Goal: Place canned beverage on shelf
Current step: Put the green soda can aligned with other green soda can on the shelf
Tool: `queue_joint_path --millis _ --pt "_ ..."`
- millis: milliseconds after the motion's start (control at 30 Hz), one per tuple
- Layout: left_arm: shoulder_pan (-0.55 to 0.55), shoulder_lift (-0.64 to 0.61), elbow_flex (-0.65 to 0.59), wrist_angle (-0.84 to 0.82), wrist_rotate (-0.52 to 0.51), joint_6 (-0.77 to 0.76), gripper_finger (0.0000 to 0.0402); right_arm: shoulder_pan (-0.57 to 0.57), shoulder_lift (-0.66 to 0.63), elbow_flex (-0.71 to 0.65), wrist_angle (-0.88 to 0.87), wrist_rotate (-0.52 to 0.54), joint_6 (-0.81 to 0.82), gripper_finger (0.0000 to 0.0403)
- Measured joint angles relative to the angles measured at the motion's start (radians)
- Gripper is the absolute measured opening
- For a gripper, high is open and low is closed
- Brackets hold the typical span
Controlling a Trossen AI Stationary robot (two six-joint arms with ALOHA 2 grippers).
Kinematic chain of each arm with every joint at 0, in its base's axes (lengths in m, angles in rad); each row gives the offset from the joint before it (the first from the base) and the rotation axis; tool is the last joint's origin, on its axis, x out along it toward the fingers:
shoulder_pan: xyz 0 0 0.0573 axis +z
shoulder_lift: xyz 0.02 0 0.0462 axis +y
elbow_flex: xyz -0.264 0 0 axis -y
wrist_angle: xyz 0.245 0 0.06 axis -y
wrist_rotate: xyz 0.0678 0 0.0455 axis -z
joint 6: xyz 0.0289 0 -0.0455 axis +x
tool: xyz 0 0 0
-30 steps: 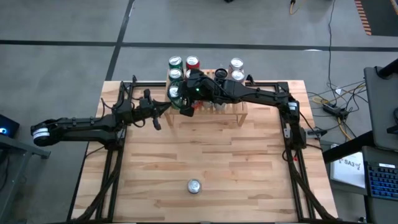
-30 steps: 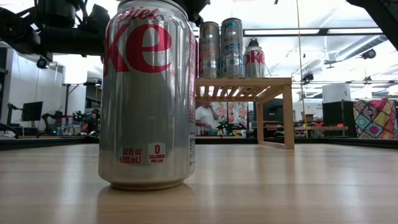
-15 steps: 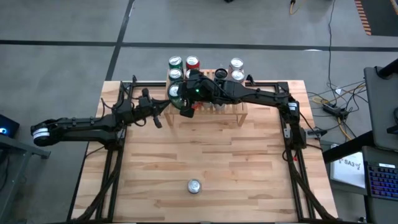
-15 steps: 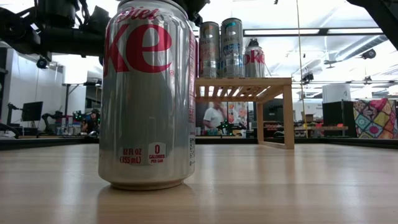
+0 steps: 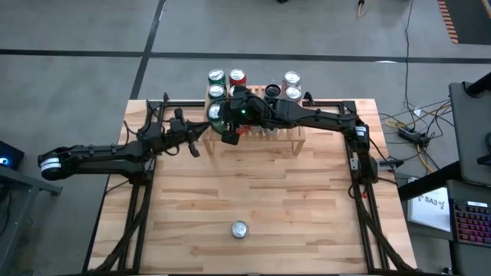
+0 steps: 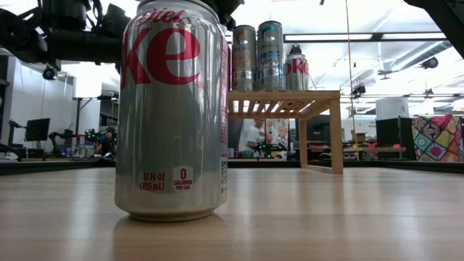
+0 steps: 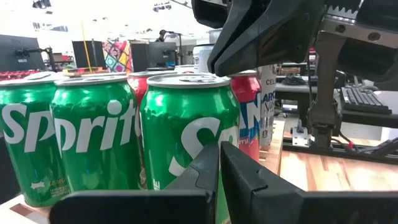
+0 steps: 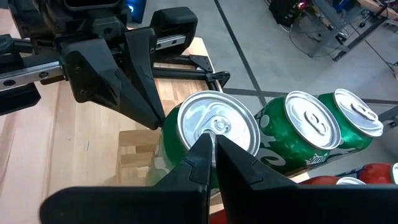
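Found the silver, cylindrical Diet Coke can (image 5: 240, 229) standing upright on the bare table, well apart from the low light-wood slatted shelf (image 5: 280, 134) and out in front of it, with neither claw near it.

Judged it light to middling in weight if full. Reckoned it stiff while sealed, yet thin-walled enough to dent under a hard squeeze, and smooth-sided, so liable to slip. Thought it best taken across the middle of the body, fingers either side, and kept upright, not held by the rim.

Saw the right gripper (image 5: 228, 136) reaching over the shelf's left end, its arm stretched along the shelf top, fingers pressed together and pinching nothing. Placed it hanging just above the silver lid of a green Sprite can (image 8: 214, 127) at that end of the shelf; could not tell whether the tips touched the lid.

Noted the left gripper (image 5: 196, 149) just beside the shelf's left end, held low and level, fingers likewise pressed together and empty — pointed at the row of green cans standing there.

Counted several more cans along the shelf's far side.
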Motion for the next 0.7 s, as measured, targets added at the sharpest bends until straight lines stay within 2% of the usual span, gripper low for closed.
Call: queue_joint_path --millis 500,700 --pt "0.001 -0.016 0.0 0.01 -0.032 0.012 0.0001 0.0 0.0 0.0 0.014 0.007 -0.009 0.0012" --pt "0.0 -0.013 0.0 0.008 0.028 0.019 0.0001 0.0 0.0 0.0 0.015 0.011 -0.015 0.0012"
